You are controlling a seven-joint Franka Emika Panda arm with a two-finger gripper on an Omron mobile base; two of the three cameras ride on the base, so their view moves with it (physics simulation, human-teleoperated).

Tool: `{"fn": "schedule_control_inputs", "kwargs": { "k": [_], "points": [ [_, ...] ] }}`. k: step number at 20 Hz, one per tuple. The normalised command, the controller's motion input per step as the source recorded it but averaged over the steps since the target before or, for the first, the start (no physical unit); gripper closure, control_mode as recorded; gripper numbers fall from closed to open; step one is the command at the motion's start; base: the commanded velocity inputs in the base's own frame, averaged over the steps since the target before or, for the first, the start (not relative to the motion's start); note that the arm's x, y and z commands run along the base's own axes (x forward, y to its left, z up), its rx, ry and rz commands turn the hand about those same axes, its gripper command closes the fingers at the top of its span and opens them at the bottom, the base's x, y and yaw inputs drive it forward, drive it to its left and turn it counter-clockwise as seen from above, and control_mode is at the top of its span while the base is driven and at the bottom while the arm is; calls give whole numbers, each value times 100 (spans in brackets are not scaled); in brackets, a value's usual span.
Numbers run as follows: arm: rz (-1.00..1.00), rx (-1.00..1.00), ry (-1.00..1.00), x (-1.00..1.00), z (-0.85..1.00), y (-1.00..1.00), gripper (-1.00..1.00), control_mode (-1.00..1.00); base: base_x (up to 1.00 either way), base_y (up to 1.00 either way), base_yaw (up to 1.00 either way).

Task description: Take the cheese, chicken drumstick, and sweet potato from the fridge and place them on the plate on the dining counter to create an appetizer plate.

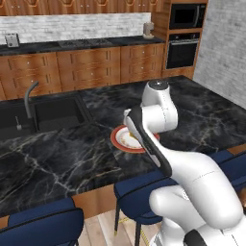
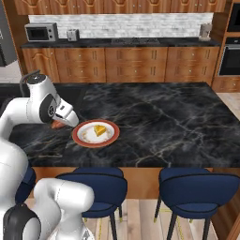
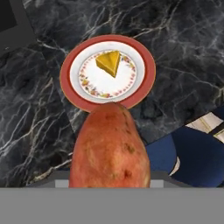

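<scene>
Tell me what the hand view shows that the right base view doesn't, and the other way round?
Hand view alone: the sweet potato close up, reddish-orange and speckled, held in front of the camera with its tip over the plate's near rim, and the flower pattern on the plate.

Right base view alone: the white arm, the microwave, the wall oven, the wooden cabinets and the whole dining counter.

Shared: the red-rimmed plate with the cheese wedge on it, the black marble top, and a blue stool.
</scene>
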Motion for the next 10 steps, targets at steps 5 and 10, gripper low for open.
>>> {"fn": "schedule_control_inputs", "kwargs": {
  "k": [5,10],
  "points": [
    [-3,0,5,49,-24,0,100,-100,0,0,0],
    [-2,0,4,49,-27,0,100,-100,0,0,0]
  ]
}}
